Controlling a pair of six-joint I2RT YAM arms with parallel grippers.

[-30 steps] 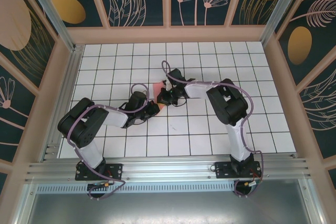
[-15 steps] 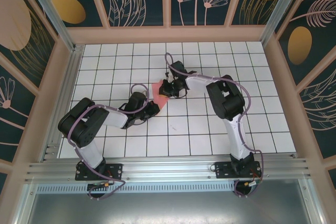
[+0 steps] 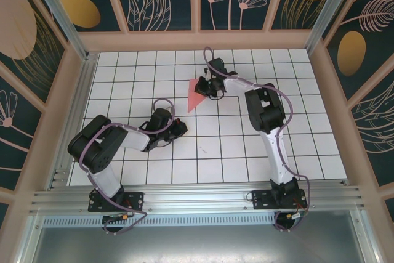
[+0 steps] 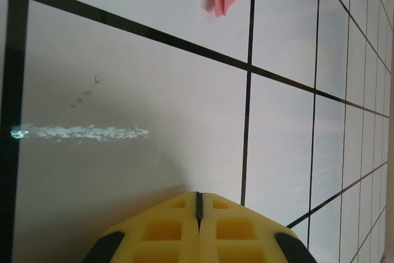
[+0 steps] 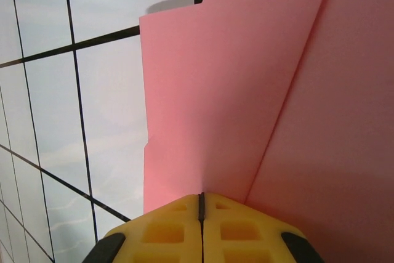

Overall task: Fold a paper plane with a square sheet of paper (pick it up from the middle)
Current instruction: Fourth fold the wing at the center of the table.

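White gridded tabletop (image 3: 246,152), far centre: paper plane (image 3: 196,95), pointed and part-folded, pinched at one edge by the right gripper (image 3: 209,87). Left gripper (image 3: 179,129) sits nearer, fingers pressed together, empty. Judged light, limp and easily creased; best held along the centre fold.

The right fingers (image 3: 209,86) grip the paper plane (image 3: 195,95), left fingers (image 3: 180,128) closed together.

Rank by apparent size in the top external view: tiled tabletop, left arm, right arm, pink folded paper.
1. Tiled tabletop, largest.
2. Right arm and left arm: too alike to rank.
3. Pink folded paper, smallest.
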